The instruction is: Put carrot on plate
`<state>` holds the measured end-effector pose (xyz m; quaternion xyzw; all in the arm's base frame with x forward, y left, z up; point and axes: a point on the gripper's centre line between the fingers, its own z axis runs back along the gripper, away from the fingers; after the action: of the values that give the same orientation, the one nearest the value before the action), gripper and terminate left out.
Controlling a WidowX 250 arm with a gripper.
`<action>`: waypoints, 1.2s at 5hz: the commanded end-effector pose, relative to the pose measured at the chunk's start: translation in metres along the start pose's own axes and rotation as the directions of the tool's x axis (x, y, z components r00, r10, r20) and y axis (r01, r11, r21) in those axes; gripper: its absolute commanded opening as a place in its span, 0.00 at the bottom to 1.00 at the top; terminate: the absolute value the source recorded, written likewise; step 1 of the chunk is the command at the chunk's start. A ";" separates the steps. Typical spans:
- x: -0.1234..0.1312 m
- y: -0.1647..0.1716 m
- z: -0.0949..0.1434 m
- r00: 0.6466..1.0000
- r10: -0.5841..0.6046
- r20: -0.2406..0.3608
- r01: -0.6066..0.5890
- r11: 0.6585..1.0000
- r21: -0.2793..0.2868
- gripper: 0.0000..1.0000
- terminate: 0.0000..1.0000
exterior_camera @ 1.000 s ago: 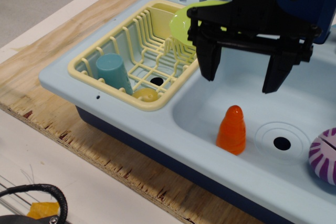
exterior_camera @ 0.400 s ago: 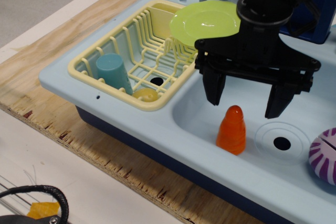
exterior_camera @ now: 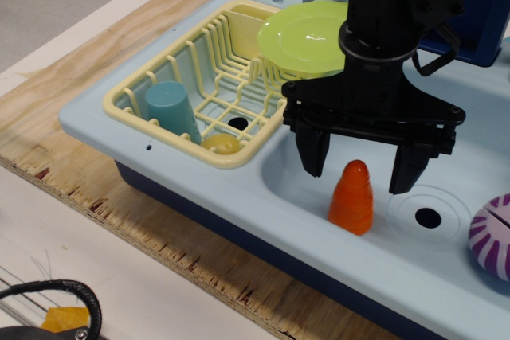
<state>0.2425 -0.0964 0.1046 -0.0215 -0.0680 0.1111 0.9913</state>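
Over the sink basin: gripper hangs with jaws spread wide, nothing held, one black finger on each side of the carrot's tip
change: gripper is lower than a second ago — fingertips, which were well above the carrot, now reach down to about the level of its top
meaning: judged as the approach step of a grasp; it is lined up but not closed, so the pick is not yet made
carrot: upright on the basin floor, near the front wall, just left of the drain; no visible contact with either finger
plate: lime green, resting on the far right corner of the dish rack, apart from the carrot — still empty
rack contents: teal cup and small yellow round piece sit inside, unchanged
hidden: right edge of the plate is covered by the arm; how the plate is propped on the rack cannot be told
cut off: purple striped object runs off the right edge, unclear what it is
hard to make out: depth of the fingers relative to the carrot — whether they truly bracket it or sit behind
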 end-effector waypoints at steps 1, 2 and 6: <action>0.004 -0.001 -0.007 1.000 0.013 -0.001 -0.013 1.000 -0.022 1.00 0.00; 0.000 -0.002 -0.009 0.999 0.018 -0.036 -0.019 0.999 -0.035 0.00 0.00; 0.020 -0.010 0.054 0.998 -0.038 0.059 0.034 0.997 0.064 0.00 0.00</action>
<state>0.2638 -0.0941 0.1599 0.0242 -0.0904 0.0843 0.9920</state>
